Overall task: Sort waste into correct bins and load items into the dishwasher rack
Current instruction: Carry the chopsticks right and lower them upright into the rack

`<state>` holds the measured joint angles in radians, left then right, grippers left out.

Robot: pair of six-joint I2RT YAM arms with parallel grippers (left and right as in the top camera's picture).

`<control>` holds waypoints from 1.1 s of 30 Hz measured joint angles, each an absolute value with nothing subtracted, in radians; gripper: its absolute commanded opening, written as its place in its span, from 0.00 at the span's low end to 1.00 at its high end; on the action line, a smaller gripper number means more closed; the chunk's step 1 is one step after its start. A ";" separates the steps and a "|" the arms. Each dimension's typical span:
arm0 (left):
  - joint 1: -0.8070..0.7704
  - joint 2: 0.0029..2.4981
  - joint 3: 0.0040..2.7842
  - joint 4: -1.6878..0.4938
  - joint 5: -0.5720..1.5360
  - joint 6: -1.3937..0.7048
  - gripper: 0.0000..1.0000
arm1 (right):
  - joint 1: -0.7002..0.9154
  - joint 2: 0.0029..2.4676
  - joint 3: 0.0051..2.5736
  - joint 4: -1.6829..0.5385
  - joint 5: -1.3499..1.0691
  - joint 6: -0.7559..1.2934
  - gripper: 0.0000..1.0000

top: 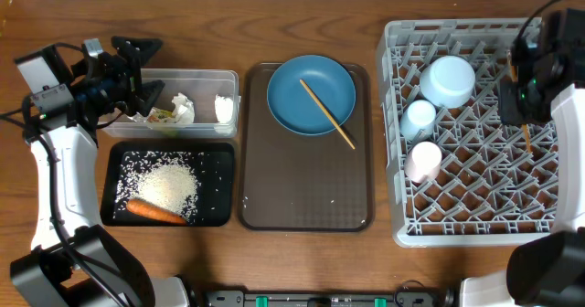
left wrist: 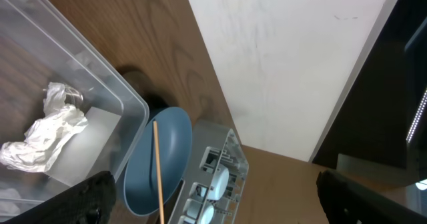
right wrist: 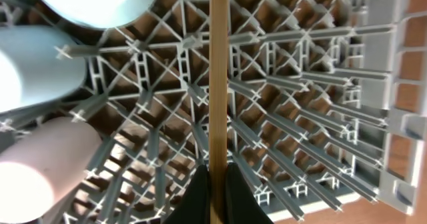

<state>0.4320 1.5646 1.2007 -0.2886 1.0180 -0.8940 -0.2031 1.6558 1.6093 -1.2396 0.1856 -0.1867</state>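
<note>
One chopstick (right wrist: pixel 218 71) clamped in right tool (right wrist: pixel 217 184), just over dishwasher rack (right wrist: pixel 320 84); left tool (top: pixel 149 74) released, far left of rack.

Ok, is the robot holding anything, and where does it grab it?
Yes: the right gripper pinches a chopstick near its middle, both ends sticking out over the rack. The left gripper is open, holding nothing.

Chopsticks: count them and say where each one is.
2. The first chopstick lies across the blue plate on the brown tray. The second chopstick is clamped in the right gripper over the dishwasher rack. No others show; some could be hidden.
</note>
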 measured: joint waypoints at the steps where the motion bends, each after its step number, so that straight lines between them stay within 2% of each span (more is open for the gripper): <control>1: 0.432 1.565 1.201 -0.289 1.018 -0.894 0.98 | -0.210 1.656 1.583 -1.216 0.176 -0.199 0.01; 12: 0.432 1.565 1.201 -0.289 1.018 -0.894 0.98 | -0.218 1.656 1.433 -1.101 0.103 -0.348 0.01; 20: 0.432 1.565 1.201 -0.289 1.018 -0.894 0.98 | -0.218 1.656 1.429 -1.095 0.081 -0.374 0.01; 24: 0.432 1.565 1.201 -0.289 1.018 -0.894 0.98 | -0.218 1.656 1.429 -1.094 0.079 -0.377 0.07; 33: 0.432 1.565 1.201 -0.289 1.018 -0.894 0.98 | -0.219 1.656 1.429 -1.094 0.078 -0.376 0.06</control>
